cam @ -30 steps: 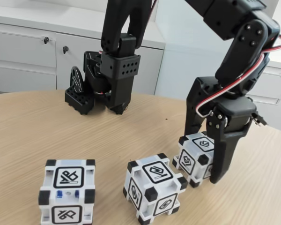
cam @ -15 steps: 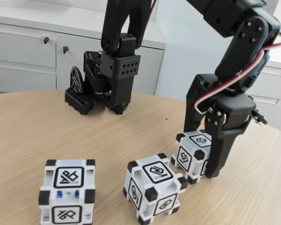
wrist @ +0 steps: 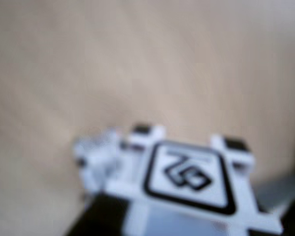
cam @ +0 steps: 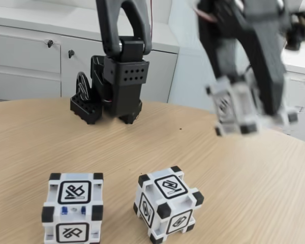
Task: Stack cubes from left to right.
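Down at the near edge of the wooden worktop (cam: 40, 142) in the fixed view, far to the left of the end effector and well below it, sits the left cube (cam: 73, 207), flat on the wood with a line glyph on its top face and another on its front face. Just beside it to the right, apart from it and turned at an angle, rests the middle cube (cam: 168, 204), also below and left of the end effector. Behind these two, at the far edge of the worktop, stands the black arm base (cam: 112, 89), left of the end effector, with white cabinets (cam: 25, 56) behind it.

Up at the right, the end effector (cam: 251, 109) is clenched on the third cube (cam: 234, 109), holding it in the air clear of the worktop; both are motion-blurred, and the black fingers (cam: 269, 61) run down on either side of the cube. In the wrist view the held cube (wrist: 187, 182) shows at the lower edge, blurred, its glyph face turned to the camera, with bare wood (wrist: 113, 59) beyond it.
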